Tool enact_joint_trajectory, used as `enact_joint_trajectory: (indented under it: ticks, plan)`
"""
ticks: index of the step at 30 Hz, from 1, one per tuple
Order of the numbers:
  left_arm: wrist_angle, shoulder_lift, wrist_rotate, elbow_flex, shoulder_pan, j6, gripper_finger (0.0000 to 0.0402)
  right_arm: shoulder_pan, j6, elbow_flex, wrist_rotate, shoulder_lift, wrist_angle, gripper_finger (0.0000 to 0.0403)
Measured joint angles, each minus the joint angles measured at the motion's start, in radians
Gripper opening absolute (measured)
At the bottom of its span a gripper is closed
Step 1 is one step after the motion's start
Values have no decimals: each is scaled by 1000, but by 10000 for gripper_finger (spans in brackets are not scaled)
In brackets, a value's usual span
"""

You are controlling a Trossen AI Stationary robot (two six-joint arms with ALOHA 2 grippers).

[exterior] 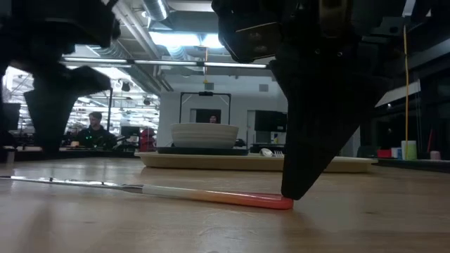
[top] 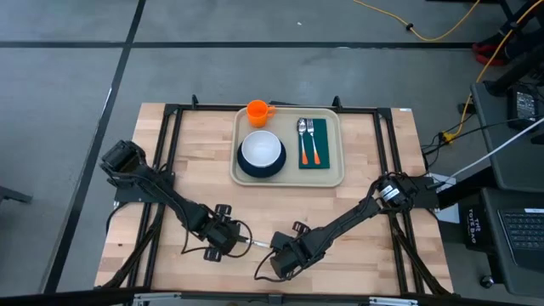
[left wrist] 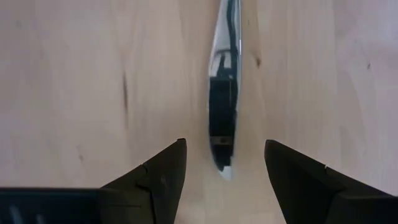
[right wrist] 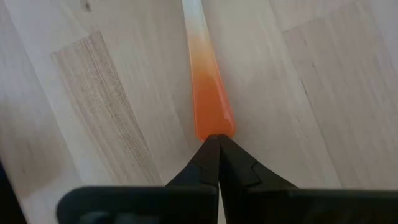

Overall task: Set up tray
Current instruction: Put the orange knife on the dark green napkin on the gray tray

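Surface: wooden table (top: 204, 153) on a dark frame, grey floor around it; the low view looks into a lit workroom where a seated person (exterior: 93, 131) shows far behind.
Tray: tray (top: 331, 174), beige, at the far middle of the table, well apart from both claws.
Tray contents: white bowl (top: 261, 150) on a dark plate (top: 246, 169); dark green napkin (top: 319, 157) beside it carrying a fork and spoon (top: 307, 140) with orange handles; orange cup (top: 258, 111) at the tray's far corner.
Item outstanding: knife (exterior: 211, 195), orange handle and long metal blade, lying flat on the table near the front edge, between the two claws.
Left claw: left claw (left wrist: 224, 165), fingers apart, straddling the blade tip without touching it.
Right claw: right claw (right wrist: 217, 149), fingertips pressed together, nothing between them, their point touching the butt of the orange handle.
Stage, as judged: last utensil not yet lifted; it appears to be being lined up for a grasp.
Risk 1: closed tips pushing on the handle end could slide or spin the knife away from the left claw's opening.
Risk 2: flat, thin blade offers little to pinch; fingers may scrape the wood or slip off the metal.
Risk 3: both claws work the same short object, so a misjudged approach could bring them into contact.
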Motion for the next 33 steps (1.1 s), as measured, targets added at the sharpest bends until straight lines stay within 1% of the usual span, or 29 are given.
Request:
enact_joint_trajectory:
  ticks: [5,16,22,30,33]
  plan:
    - [5,29,46,4,0,-24,210,0,0,0,1,0,2,0]
    - [6,34,32,4,1,-77,210,0,0,0,1,0,4,0]
    - [7,40,-13,4,3,-85,210,0,0,0,1,0,3,0]
    - [5,117,31,9,19,-82,210,0,0,0,1,0,3,0]
    - [-1,126,34,10,22,-82,210,0,0,0,1,0,3,0]
